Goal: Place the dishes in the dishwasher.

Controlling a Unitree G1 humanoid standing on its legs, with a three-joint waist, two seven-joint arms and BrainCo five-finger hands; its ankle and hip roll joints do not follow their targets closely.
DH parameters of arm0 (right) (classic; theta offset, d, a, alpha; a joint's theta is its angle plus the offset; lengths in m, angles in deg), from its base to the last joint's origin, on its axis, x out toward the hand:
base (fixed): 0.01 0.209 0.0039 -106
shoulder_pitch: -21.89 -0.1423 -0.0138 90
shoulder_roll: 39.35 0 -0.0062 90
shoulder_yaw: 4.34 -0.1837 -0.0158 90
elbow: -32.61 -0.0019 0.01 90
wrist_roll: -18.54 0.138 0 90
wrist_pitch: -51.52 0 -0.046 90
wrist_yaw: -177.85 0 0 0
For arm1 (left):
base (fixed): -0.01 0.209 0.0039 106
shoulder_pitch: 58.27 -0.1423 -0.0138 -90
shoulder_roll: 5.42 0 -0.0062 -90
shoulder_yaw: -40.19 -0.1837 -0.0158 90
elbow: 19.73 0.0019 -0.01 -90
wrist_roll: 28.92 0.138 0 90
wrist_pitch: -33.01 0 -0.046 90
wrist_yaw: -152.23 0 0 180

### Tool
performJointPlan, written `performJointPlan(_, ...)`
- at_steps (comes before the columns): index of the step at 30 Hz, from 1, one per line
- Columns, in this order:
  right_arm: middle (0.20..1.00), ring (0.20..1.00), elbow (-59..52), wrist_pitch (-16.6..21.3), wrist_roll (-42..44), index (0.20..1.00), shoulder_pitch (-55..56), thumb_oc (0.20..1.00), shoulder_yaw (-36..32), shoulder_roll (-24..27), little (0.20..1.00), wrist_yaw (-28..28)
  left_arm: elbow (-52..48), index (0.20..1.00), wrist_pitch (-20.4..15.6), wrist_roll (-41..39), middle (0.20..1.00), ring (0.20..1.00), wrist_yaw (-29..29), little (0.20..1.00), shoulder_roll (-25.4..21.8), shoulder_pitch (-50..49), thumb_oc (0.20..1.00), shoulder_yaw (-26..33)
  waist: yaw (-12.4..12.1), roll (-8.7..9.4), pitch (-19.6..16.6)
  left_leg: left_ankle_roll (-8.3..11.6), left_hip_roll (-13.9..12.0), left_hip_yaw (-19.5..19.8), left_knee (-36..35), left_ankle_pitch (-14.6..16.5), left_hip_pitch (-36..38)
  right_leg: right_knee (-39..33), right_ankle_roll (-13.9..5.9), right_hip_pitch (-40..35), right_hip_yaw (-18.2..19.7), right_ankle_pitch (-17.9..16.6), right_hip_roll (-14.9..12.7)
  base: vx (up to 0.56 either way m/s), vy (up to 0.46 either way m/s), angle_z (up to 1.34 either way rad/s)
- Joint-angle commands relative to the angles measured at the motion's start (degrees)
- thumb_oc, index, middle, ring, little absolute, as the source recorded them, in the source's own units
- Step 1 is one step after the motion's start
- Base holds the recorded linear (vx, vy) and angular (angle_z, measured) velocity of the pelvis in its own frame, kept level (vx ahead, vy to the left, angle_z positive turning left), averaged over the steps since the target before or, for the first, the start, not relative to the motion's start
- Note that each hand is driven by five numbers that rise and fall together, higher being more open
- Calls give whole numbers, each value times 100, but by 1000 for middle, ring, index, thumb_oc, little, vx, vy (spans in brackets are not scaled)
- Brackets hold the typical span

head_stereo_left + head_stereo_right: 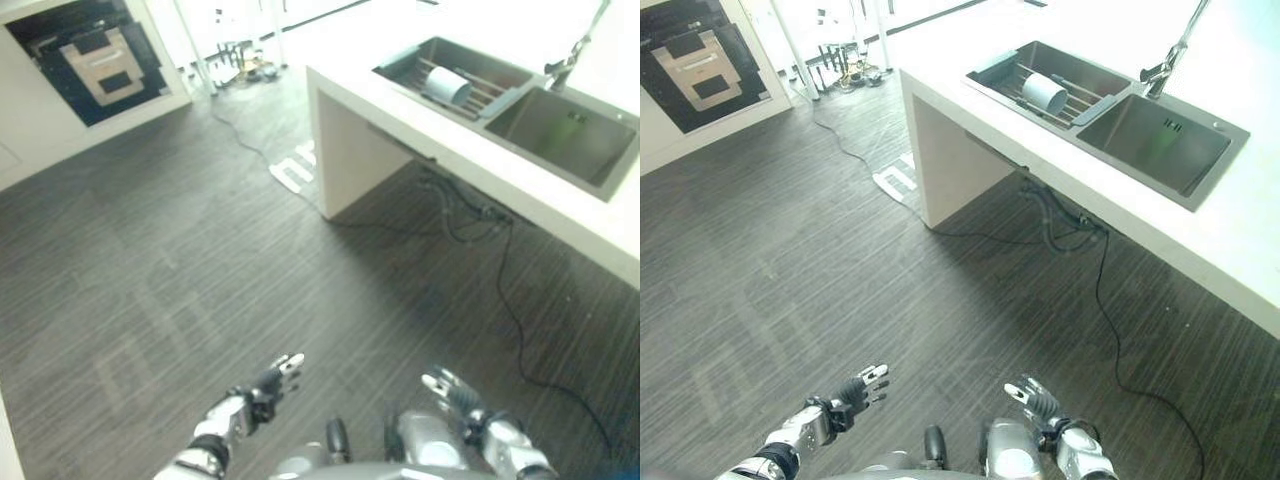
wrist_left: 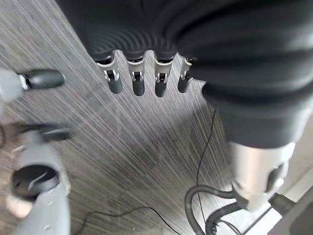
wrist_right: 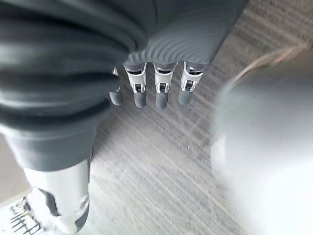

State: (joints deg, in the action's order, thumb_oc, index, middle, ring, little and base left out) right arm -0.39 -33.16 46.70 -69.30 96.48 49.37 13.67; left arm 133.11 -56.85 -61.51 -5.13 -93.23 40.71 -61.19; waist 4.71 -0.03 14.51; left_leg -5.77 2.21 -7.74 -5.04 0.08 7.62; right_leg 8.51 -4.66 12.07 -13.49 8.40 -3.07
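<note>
- Far from the white counter (image 1: 970,150), low over the dark wood-grain floor (image 1: 840,290), the left hand (image 1: 862,386) hangs with its fingers straight and relaxed, holding nothing.
- Level with it and a little nearer the counter's side of the room, the right hand (image 1: 1032,398) hangs the same way: fingers extended, loosely spread, nothing in its grasp.
- From the wrist views, each hand's fingers (image 2: 138,82) stand in an even row above bare floor, uncurled; the right hand's fingers (image 3: 162,90) look alike.
- Set into the counter top is a steel double sink (image 1: 1200,185), well apart from both hands.
- Within the sink's basin nearer the counter's end lies a rack (image 1: 1090,95) of dark bars, and on that rack rests a white cup (image 1: 1043,92), tipped on its side in line with the counter's front edge.
- Beside the rack, the second basin (image 1: 1150,145) lies further along the counter, a faucet (image 1: 1170,50) rising at the sink's back edge between the two basins.
- Under the counter, dark cables (image 1: 1060,225) hang and trail onto the floor.
- Beyond the counter's end, across the floor, a pale cabinet (image 1: 60,120) carries a dark panel (image 1: 90,60).
</note>
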Motion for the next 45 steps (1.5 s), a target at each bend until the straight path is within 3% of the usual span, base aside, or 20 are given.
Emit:
performJointPlan(1, 1000, 1000, 0, 250, 32, 1000, -112, 1000, 28, 221, 1000, 143, -61, 1000, -198, -41, 1000, 1000, 107, 1000, -14, -262, 1000, -98, 58, -101, -51, 339, -96, -181, 151, 487, -206, 625, -226, -300, -169, -429, -125, 218, -55, 5)
performJointPlan(7, 1000, 1000, 132, 266, 119, 1000, -91, 1000, -18, 130, 1000, 71, 84, 1000, -199, 88, 1000, 1000, 114, 1000, 76, -316, 1000, -140, 143, -90, -168, 279, -1, -246, 571, 793, -88, 544, -95, -461, -185, -276, -52, 245, -99, 24)
performJointPlan(10, 1000, 1000, 197, 218, -73, 1000, -151, 1000, 6, 183, 1000, 2, 175, 1000, -239, 52, 1000, 1000, 136, 1000, 173, -300, 1000, -113, 227, 5, -232, 413, -40, -407, 2118, 1232, -373, 584, 157, -736, -151, -35, -35, 263, -94, 12)
performJointPlan(11, 1000, 1000, 205, 213, -90, 1000, -159, 1000, 15, 201, 1000, -5, 178, 1000, -237, 51, 1000, 1000, 149, 1000, 183, -292, 1000, -101, 214, 29, -224, 459, -83, -381, 2465, 1168, -516, 569, 198, -792, -124, -2, -39, 178, -87, 6)
performJointPlan(12, 1000, 1000, 229, 166, -164, 1000, -181, 1000, 22, 250, 1000, -42, 147, 1000, -203, 55, 1000, 1000, 151, 1000, 219, -293, 1000, -59, 154, 82, -195, 582, -210, -244, 3319, 917, -1017, 502, 321, -994, -35, 63, -15, 146, -53, 4)
performJointPlan(13, 1000, 1000, 239, 114, -172, 1000, -189, 1000, 28, 265, 1000, -78, 128, 1000, -166, 47, 1000, 1000, 140, 1000, 229, -297, 1000, -56, 121, 99, -192, 610, -255, -167, 3513, 766, -1231, 457, 361, -1079, 15, 75, -2, 243, 5, -8)
performJointPlan(15, 1000, 1000, 376, 21, -133, 1000, -233, 1000, 34, 282, 1000, -125, 143, 1000, -100, 118, 1000, 1000, 176, 1000, 263, -300, 1000, -16, 48, 65, -173, 566, -351, -123, 3036, 729, -1263, 401, 361, -1277, 175, 162, 65, 270, 142, -37)
performJointPlan(17, 1000, 1000, 549, -80, -201, 1000, -306, 1000, 62, 283, 1000, -159, 253, 1000, -123, 106, 1000, 1000, 211, 1000, 268, -288, 1000, -51, 8, -7, -184, 611, -550, 38, 1919, 616, -1046, 318, 309, -1409, 298, 239, 110, 357, 300, -59)
performJointPlan(18, 1000, 1000, 686, -167, -275, 1000, -340, 1000, 107, 279, 1000, -214, 370, 1000, -190, 69, 1000, 1000, 245, 1000, 264, -317, 1000, -44, -72, -59, -177, 772, -789, 377, 1283, 275, -1038, 245, 266, -1530, 464, 306, 152, 476, 375, -60)
performJointPlan(20, 1000, 1000, 1020, -260, -320, 1000, -365, 1000, 108, 297, 1000, -232, 504, 1000, -218, 95, 1000, 1000, 313, 1000, 264, -395, 1000, 94, -221, -101, -103, 999, -1244, 967, 897, -213, -1222, 223, 209, -1726, 756, 443, 111, 489, 413, -72)
performJointPlan(22, 1000, 1000, 1108, -352, -308, 1000, -294, 1000, -37, 297, 1000, -348, 542, 1000, -146, 212, 1000, 1000, 258, 1000, 265, -310, 1000, 153, -157, -160, -79, 1013, -1395, 727, 833, -222, -1200, 385, 111, -1731, 665, 582, -27, 319, 374, -107)
performJointPlan(24, 1000, 1000, 1211, -515, -268, 1000, -218, 1000, -200, 290, 1000, -471, 577, 1000, -119, 276, 1000, 1000, 144, 1000, 262, -214, 1000, 153, -98, -194, -88, 978, -1327, 680, 850, -119, -1151, 562, 22, -1687, 617, 648, -175, 271, 412, -48)
performJointPlan(28, 1000, 1000, 1407, -569, -557, 1000, -39, 1000, -523, 297, 1000, -475, 556, 1000, -143, -20, 1000, 1000, -85, 1000, 199, -108, 1000, 116, -52, -222, -101, 761, -914, 639, 994, 244, -1035, 893, -144, -1491, 662, 635, -514, 225, 363, -54)
performJointPlan(33, 1000, 1000, 1340, -488, -55, 1000, 40, 1000, -775, 281, 1000, -529, 570, 1000, -44, 114, 1000, 1000, -172, 1000, 82, 25, 1000, 169, -94, -158, -209, 485, -644, 87, 1130, 572, -1072, 1119, -356, -1191, 440, 421, -845, 91, 217, -55)
performJointPlan(35, 1000, 1000, 1231, -530, 5, 1000, 37, 1000, -827, 250, 1000, -609, 538, 1000, -78, 157, 1000, 1000, -228, 1000, 69, -2, 1000, 178, -126, -161, -213, 440, -648, -329, 983, 595, -961, 1266, -411, -1047, 100, 219, -952, 73, 171, -79)
performJointPlan(36, 1000, 1000, 1200, -580, -48, 1000, 12, 1000, -840, 237, 1000, -602, 509, 1000, -95, 63, 1000, 1000, -285, 1000, 57, -28, 1000, 210, -125, -147, -186, 427, -657, -655, 857, 597, -824, 1316, -424, -937, -188, 153, -968, 68, 130, -87)
performJointPlan(39, 1000, 1000, 1281, -575, 10, 1000, 7, 1000, -874, 223, 1000, -619, 497, 1000, 25, -110, 1000, 1000, -127, 1000, 10, -24, 1000, 228, -28, -111, -127, 439, -607, -931, 798, 659, -701, 965, -400, -698, -427, -1, -850, 91, 9, -138)
performJointPlan(40, 1000, 1000, 1323, -549, -53, 1000, 20, 1000, -935, 231, 1000, -581, 509, 1000, -44, -238, 1000, 1000, -101, 1000, -2, -73, 1000, 256, 27, -60, -92, 422, -542, -1062, 798, 751, -639, 675, -437, -554, -548, -220, -911, 114, -65, -54)
performJointPlan(42, 1000, 1000, 1381, -530, -68, 1000, 83, 1000, -1004, 202, 1000, -578, 520, 1000, -149, -480, 1000, 1000, -138, 1000, -6, -131, 1000, 307, 88, -53, -63, 379, -493, -1103, 797, 821, -593, 692, -493, -406, -484, -345, -967, 125, -127, -19)
performJointPlan(45, 1000, 1000, 1496, -473, -103, 1000, 246, 1000, -1135, 182, 1000, -553, 499, 1000, -76, -793, 1000, 1000, -208, 1000, 7, -291, 1000, 490, 120, -80, -114, 388, -518, -1087, 897, 856, -595, 567, -399, -514, -405, -187, -815, 198, -240, 3)
